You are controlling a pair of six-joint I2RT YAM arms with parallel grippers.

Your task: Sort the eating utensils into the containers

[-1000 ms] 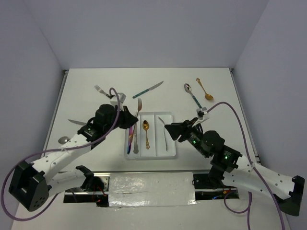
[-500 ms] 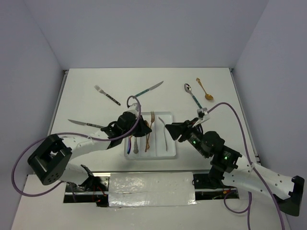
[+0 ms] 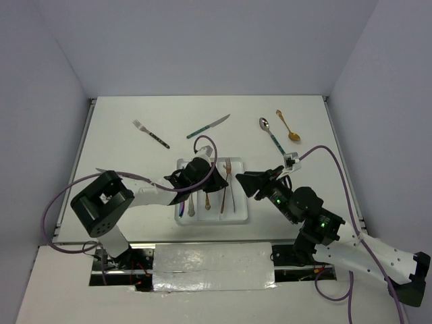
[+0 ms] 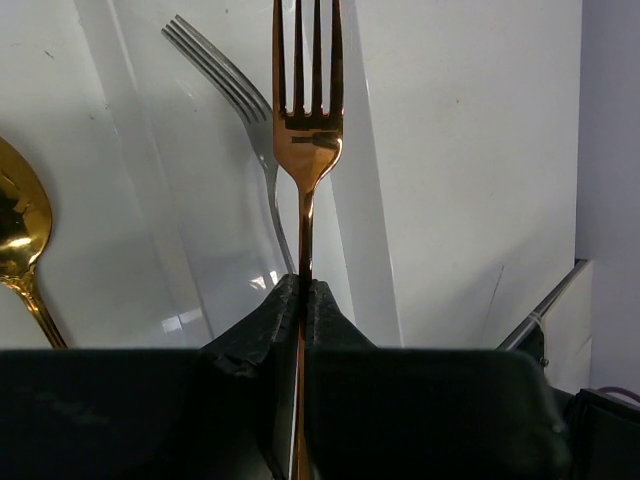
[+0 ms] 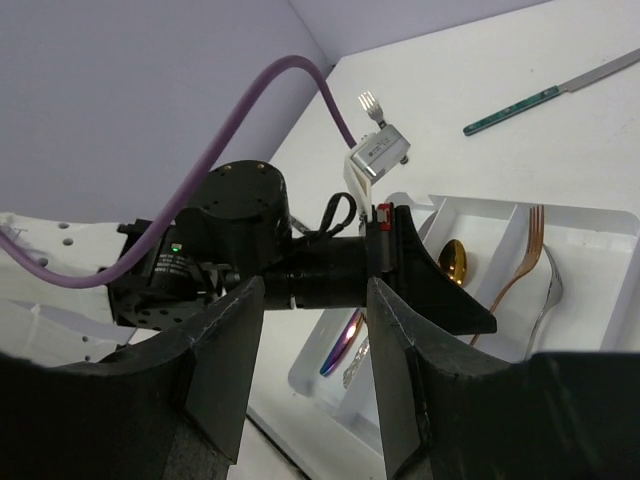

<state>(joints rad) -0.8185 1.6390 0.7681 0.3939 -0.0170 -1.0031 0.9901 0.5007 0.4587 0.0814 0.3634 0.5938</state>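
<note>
We see the copper fork (image 4: 305,130) pinched by its handle in the left gripper (image 4: 303,295), the jaws pressed together on the slim stem, tines pointing away from the wrist. It sits over the right-hand compartment of the white tray (image 3: 179,164), just beside the silver fork (image 4: 230,90) that lies in that same compartment, and we cannot tell whether the copper one touches the plastic. One compartment over, we pick out the gold spoon (image 4: 15,220) in the middle slot, and in the left slot an iridescent purple utensil (image 3: 181,206) lies alongside a silver one, both partly hidden under the left arm. On the right of the tray hangs the right gripper (image 5: 310,300), its jaws apart with nothing between them, pointing toward the tray and the left wrist. Further out on the table (image 3: 317,155) we have a teal-handled knife (image 3: 208,125) behind the tray, a dark-handled fork (image 3: 150,133) off to the far left, and at the far right a teal-handled spoon (image 3: 268,131) near a second gold spoon (image 3: 289,126), the two apart.
</note>
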